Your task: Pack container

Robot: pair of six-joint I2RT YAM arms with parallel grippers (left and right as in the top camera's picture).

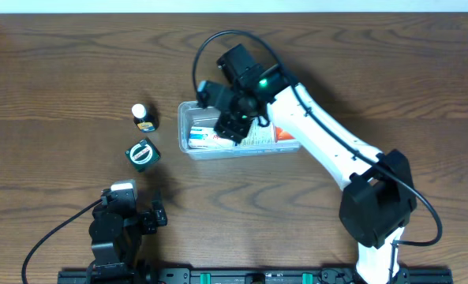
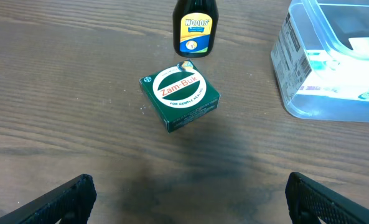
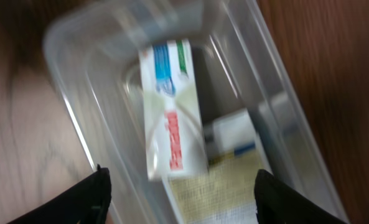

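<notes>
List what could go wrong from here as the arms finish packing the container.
1. The right jaws hang open low over the container, above the toothpaste box. Pulling away, they might snag the box or nudge the wall.
2. The bottle stands upright close to the green box. Grabbing either might topple the bottle.
3. The container is already partly filled, so both may fit tightly.
</notes>
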